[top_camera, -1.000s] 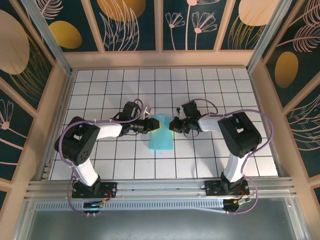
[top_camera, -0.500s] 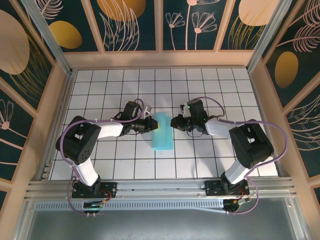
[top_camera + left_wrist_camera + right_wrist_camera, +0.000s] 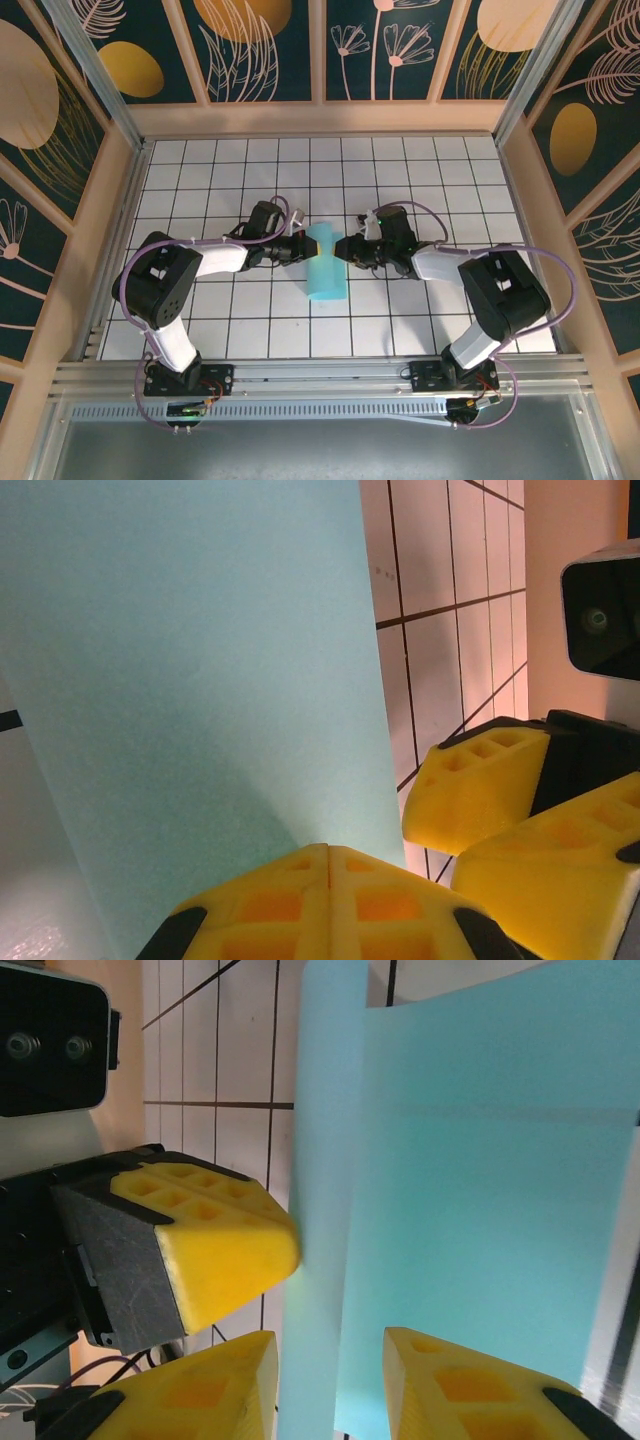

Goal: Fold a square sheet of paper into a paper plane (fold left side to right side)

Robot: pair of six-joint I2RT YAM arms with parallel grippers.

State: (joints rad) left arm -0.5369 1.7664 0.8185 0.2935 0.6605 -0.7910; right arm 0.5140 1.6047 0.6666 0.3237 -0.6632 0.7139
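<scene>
my left gripper (image 3: 302,248) and my right gripper (image 3: 345,248) faced each other near the middle of the tabletop (image 3: 250,320), their tips close together, with the sheet of paper (image 3: 326,275) between them. from above, the sheet looked folded over into a narrow band. its near end was curled over, its upper layer raised off the white tiles (image 3: 400,320), pointing toward the near edge of the tabletop. its far end was lifted up between my two sets of fingers and was about as wide there as at the near end.

seen from my left wrist, my left fingers (image 3: 260,900) were pressed together pad against pad, with no gap at the seam. the sheet rose from behind their tips as one broad, smooth face. i could not tell whether any of it was caught in that pinch. just past the sheet's edge, my right fingers (image 3: 480,790) stood with a gap between them.

seen from my right wrist, those fingers were spread apart. a turned-over layer of the sheet ran down into the gap between them, and neither pad was clearly pressing on it. one of my left fingers sat right against the sheet's outer edge on the opposite side.
</scene>
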